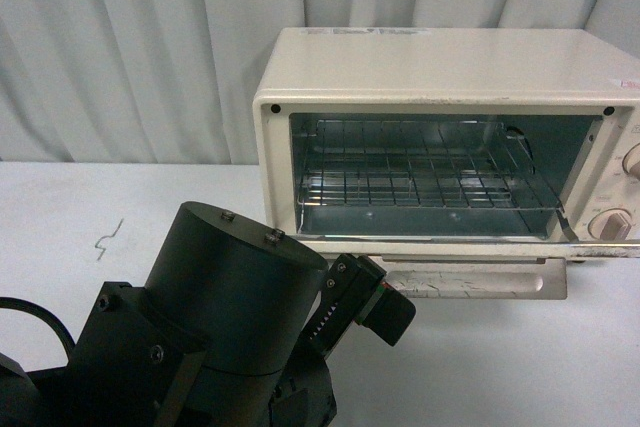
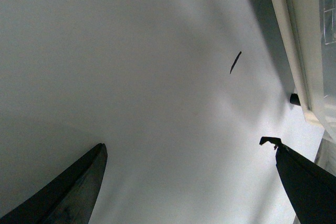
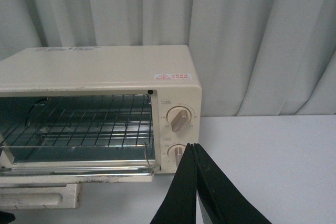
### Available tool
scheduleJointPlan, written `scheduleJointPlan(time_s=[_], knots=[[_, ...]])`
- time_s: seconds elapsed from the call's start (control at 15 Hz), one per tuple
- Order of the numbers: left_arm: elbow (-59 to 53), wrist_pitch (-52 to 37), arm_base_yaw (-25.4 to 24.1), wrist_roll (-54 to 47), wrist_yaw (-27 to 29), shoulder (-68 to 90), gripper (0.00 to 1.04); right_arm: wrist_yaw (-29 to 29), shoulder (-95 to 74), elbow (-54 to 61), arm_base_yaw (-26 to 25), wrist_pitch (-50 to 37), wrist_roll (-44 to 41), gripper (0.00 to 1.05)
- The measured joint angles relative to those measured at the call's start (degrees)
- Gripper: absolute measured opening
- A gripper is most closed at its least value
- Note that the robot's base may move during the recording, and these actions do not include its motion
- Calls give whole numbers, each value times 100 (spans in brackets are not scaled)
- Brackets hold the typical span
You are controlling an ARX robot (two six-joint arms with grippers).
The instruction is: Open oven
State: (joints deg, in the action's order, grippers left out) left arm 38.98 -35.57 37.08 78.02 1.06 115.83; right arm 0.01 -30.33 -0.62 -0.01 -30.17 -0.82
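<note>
The cream-white oven stands at the back right of the white table. Its door hangs folded down, with the beige bar handle at the front and the wire rack bared inside. Two round knobs sit on its right panel. My left arm fills the lower left of the front view, just left of the lowered door. The left gripper is open over bare table, holding nothing. The right gripper is shut and empty, hovering in front of the lower knob, apart from the oven.
Grey-white curtains hang close behind the table. A small dark scribble marks the tabletop left of the oven and also shows as a dark mark in the left wrist view. Bare table lies right of the oven.
</note>
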Motion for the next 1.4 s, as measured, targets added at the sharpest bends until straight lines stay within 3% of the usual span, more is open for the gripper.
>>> scheduleJointPlan(time_s=[0.93,1.0,1.4], knots=[[0,-2,0,-2,0,0,98,2,2116,0,0,2146,0,2],[0,-2,2,-2,0,0,98,-11,2653,0,0,2953,0,2],[0,4,0,0,0,0,98,0,3014,0,0,3040,0,2]])
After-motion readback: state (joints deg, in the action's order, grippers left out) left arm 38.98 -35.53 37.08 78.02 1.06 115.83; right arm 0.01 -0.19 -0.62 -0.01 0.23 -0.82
